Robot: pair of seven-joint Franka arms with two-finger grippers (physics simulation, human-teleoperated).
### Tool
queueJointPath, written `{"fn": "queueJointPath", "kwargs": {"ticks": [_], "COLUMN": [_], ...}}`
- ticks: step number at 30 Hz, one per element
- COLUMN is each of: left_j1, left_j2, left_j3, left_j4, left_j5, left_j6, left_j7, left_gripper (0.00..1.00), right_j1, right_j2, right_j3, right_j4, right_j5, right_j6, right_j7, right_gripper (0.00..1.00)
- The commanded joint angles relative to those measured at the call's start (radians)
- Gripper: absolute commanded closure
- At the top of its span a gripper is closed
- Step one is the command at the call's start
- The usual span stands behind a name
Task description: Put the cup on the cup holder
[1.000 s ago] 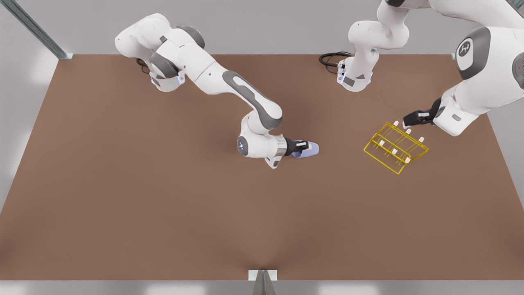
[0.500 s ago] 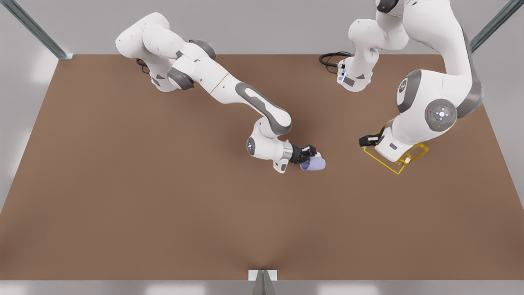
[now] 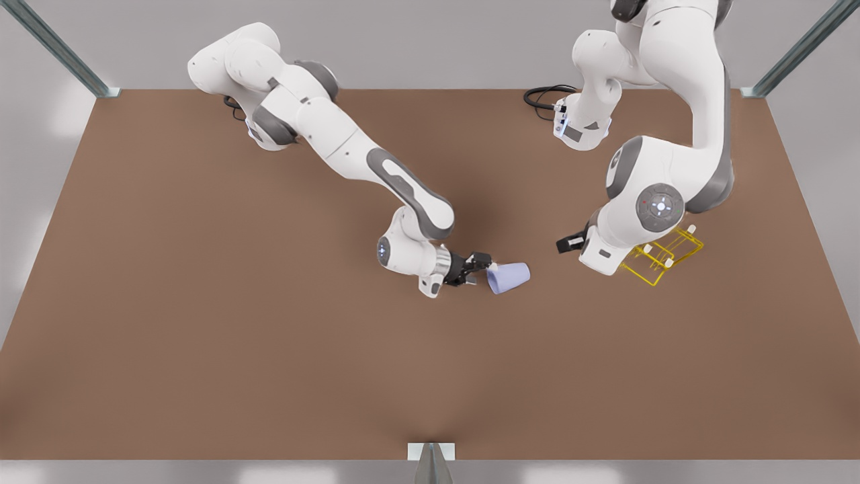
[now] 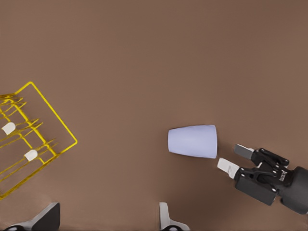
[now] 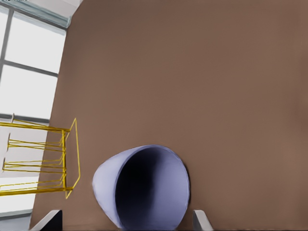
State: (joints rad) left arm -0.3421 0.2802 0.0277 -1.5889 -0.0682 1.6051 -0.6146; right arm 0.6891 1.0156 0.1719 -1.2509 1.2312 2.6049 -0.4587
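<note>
— Where's the cup?
— On its side on the surface, well apart from the cup holder.
— The claws?
— Right claw, fingers spread, at its mouth, gripping nothing; left claw hovers beside the holder, also spread.

Brown tabletop, grey walls, metal corner posts, bright window

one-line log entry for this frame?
cup on its side on table | right gripper open at its mouth | left gripper open by cup holder
</note>
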Motion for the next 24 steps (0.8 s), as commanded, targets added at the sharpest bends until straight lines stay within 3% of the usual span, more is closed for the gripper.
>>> {"fn": "queueJointPath", "kwargs": {"ticks": [1,3,5,6,7,9,11,13,15,17,21,24], "left_j1": [-0.009,-0.009,-0.008,-0.003,-0.003,-0.005,-0.002,-0.002,-0.003,-0.005,-0.006,-0.008], "left_j2": [0.065,0.146,0.145,0.145,0.136,0.111,0.076,0.074,0.074,0.074,0.074,0.073], "left_j3": [-0.043,-0.057,-0.057,-0.057,-0.057,-0.055,-0.055,-0.055,-0.055,-0.055,-0.055,-0.055], "left_j4": [-0.005,0.014,-0.014,-0.042,-0.126,-0.201,-0.284,-0.313,-0.335,-0.368,-0.437,-0.468], "left_j5": [0.008,0.005,-0.002,-0.002,-0.004,-0.018,-0.032,-0.035,-0.061,-0.094,-0.120,-0.110], "left_j6": [0.148,0.275,0.377,0.464,0.606,0.710,0.773,0.803,0.831,0.904,0.900,0.901], "left_j7": [-0.978,-1.267,-1.433,-1.564,-1.602,-1.701,-1.869,-1.959,-2.028,-2.030,-2.058,-1.937], "left_gripper": [0.00,0.00,0.00,0.00,0.00,0.00,0.00,0.00,0.00,0.00,0.00,0.00], "right_j1": [-0.051,-0.175,-0.334,-0.381,-0.355,-0.332,-0.329,-0.283,-0.237,-0.238,-0.253,-0.250], "right_j2": [-0.064,-0.112,-0.111,-0.107,-0.117,-0.187,-0.282,-0.474,-0.580,-0.663,-0.697,-0.697], "right_j3": [0.001,-0.015,-0.037,-0.107,-0.221,-0.443,-0.457,-0.447,-0.442,-0.440,-0.367,-0.361], "right_j4": [-0.100,-0.176,-0.147,-0.136,0.020,0.125,0.229,0.222,0.219,0.169,0.136,0.116], "right_j5": [0.001,-0.033,-0.319,-0.401,-0.562,-0.683,-0.812,-0.961,-1.141,-1.164,-1.188,-1.187], "right_j6": [-0.034,-0.258,-0.627,-0.883,-1.151,-1.448,-1.490,-1.516,-1.520,-1.534,-1.545,-1.546], "right_j7": [-0.262,-0.371,-0.348,-0.224,-0.002,0.342,0.532,0.738,0.749,0.782,0.831,0.835], "right_gripper": [0.00,0.00,0.00,0.00,0.00,0.00,0.00,0.00,0.00,0.00,0.00,0.00]}}
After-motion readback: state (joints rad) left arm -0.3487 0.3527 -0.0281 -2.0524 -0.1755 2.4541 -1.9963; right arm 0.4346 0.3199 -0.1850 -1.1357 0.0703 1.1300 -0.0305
